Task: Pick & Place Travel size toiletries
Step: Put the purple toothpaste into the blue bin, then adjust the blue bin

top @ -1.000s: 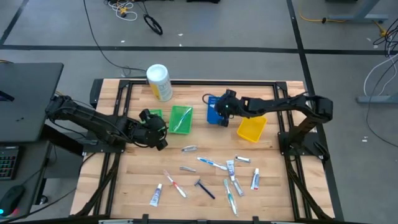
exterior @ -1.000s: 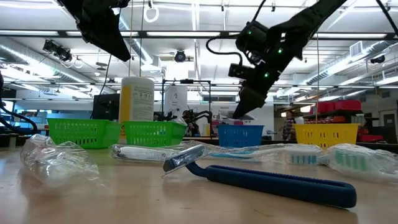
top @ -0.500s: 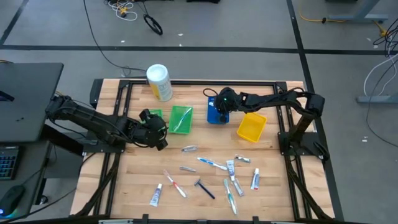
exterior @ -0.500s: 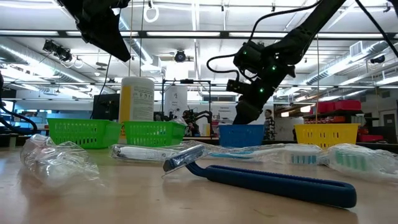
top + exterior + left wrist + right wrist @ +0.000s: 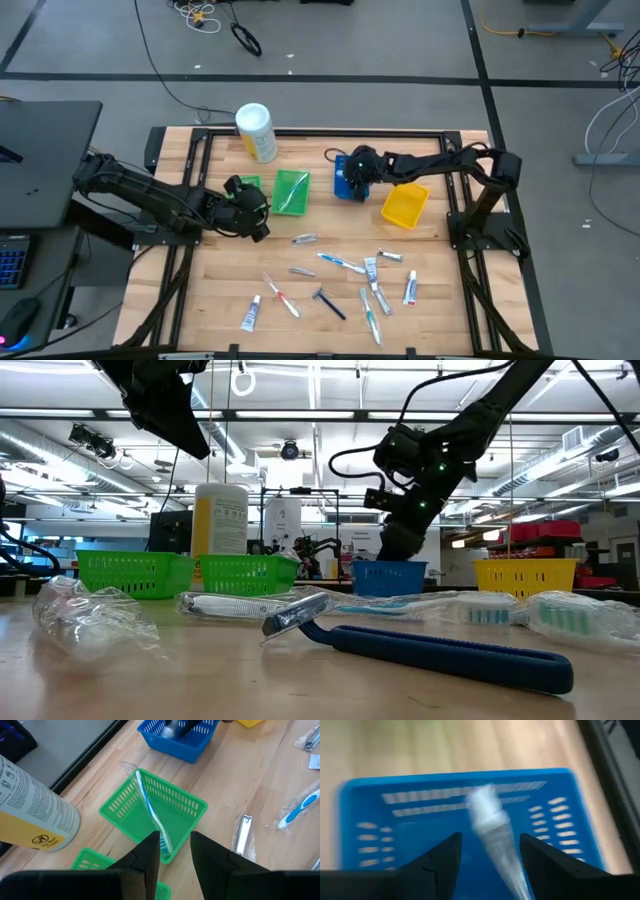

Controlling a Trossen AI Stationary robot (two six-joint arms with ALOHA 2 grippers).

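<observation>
Wooden slats made up the table (image 5: 210, 270) where our two arms worked, with a grey floor and cables around it. We had our right gripper (image 5: 352, 176) low over the small blue plastic bin (image 5: 343, 184), because this was the place for the piece it carried. In the right wrist view its two dark fingers (image 5: 442, 857) stood apart, and a small item in clear wrapping (image 5: 492, 832) lay between them over the floor of the bin. We could not tell whether it touched a finger or was free already; we judged that this was the moment of release.

Our left gripper (image 5: 245, 207) waited near the left side of the table, just beside the green plastic bins. Its fingers (image 5: 150, 855) had a narrow gap and nothing was between them. The larger green bin (image 5: 152, 812) held one blue-and-white toothbrush in wrapping (image 5: 150, 817), lying diagonally across it.

Most of the toiletries were not sorted: a loose group of thin toothbrushes, small white tubes and a dark blue razor (image 5: 328, 302) lay on the near half of the table, well apart from the bins. A silvery piece (image 5: 304, 239) lay nearer to them. The yellow plastic bin (image 5: 404, 207) looked empty, and the white-and-yellow canister (image 5: 256, 132) lay at the far edge, out of the way. We judged the task to be at an early stage.
</observation>
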